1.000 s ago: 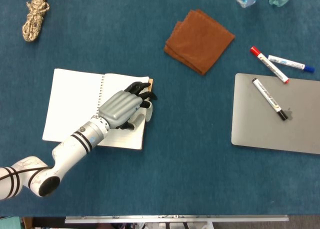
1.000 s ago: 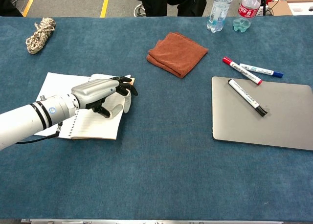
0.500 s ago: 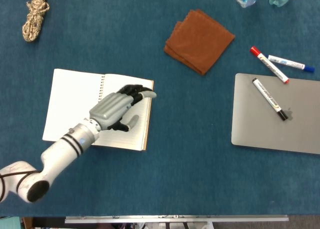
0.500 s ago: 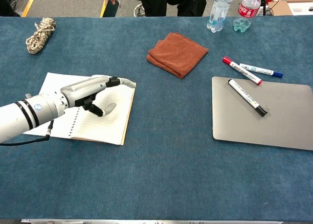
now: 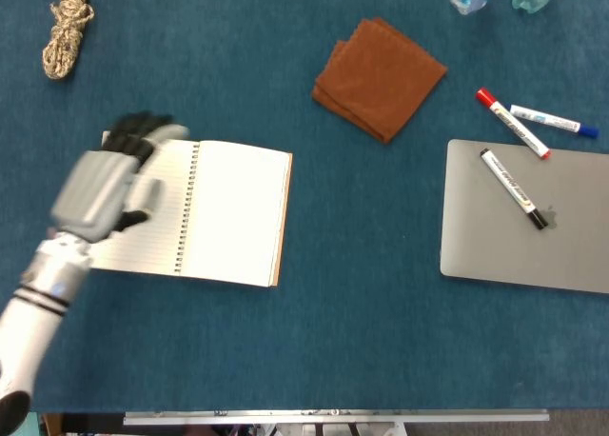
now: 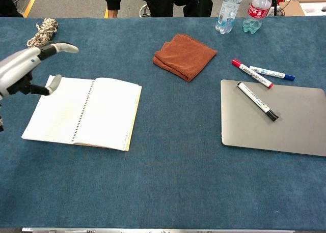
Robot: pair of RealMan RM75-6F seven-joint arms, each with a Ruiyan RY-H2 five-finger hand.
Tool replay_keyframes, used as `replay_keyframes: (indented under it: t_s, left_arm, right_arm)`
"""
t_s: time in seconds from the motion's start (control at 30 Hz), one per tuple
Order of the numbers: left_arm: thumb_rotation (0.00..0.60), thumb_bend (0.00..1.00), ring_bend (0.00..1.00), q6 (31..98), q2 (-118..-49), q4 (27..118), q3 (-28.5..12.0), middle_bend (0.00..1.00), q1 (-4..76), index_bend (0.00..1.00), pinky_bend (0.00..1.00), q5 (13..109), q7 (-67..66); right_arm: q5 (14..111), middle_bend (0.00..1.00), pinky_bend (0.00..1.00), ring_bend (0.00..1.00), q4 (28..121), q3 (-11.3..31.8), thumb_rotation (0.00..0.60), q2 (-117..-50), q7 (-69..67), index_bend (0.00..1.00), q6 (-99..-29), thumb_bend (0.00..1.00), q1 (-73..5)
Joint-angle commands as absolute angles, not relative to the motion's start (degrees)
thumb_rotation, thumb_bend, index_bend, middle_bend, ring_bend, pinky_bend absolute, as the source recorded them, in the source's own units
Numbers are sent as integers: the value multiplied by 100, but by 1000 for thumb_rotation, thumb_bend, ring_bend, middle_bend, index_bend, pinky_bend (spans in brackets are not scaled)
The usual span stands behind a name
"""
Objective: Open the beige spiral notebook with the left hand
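The beige spiral notebook [image 5: 214,212] [image 6: 86,112] lies open flat on the blue table, white lined pages up, spiral down the middle. My left hand [image 5: 100,184] [image 6: 28,67] hovers above the notebook's left page, near its far left corner, blurred with motion. Its fingers are spread and it holds nothing. The right hand shows in neither view.
A coiled rope [image 5: 65,27] lies far left. A brown cloth [image 5: 379,65] sits at the far centre. At the right is a grey laptop [image 5: 528,217] with a black marker [image 5: 512,188] on it, with a red marker [image 5: 512,124] and a blue marker [image 5: 554,122] beyond. Two bottles [image 6: 226,10] stand at the far edge.
My left hand lifted off the right page and swung left and up, away from the notebook's middle. The notebook now lies fully open and uncovered.
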State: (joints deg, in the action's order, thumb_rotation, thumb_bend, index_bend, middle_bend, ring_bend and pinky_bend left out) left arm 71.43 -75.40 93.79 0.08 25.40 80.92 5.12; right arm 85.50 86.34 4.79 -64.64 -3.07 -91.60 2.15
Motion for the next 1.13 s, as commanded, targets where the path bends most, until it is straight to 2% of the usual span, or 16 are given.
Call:
replay_keyframes:
  t_s: [0.03,0.27,0.53,1.13]
  left_arm:
    - [600,544,12,7983,-7595,9004,-60,92,1950,147,1,7980,47]
    - [600,544,12,8836,-7747,8595,-87,94,1274,154,1,7845,-193]
    - [600,544,12,9271,-7627,8494,-110,99,737,163,1,7734,-199]
    - [600,543,12,9207,-7316,8772,-85,101,396,167,1,7942,-509]
  right_arm:
    - [8457,188,178,99,8846,467,600,-6365,-82,138,-8988,183,158]
    - [8461,188,178,99,9051,467,600,-6288,137,138,-8785,202,29]
    - [8581,187,178,99,9136,441,600,-6321,295,138,-8585,203,-152]
    - [8940,188,178,99,9103,327,600,-6437,347,138,-8386,203,-439]
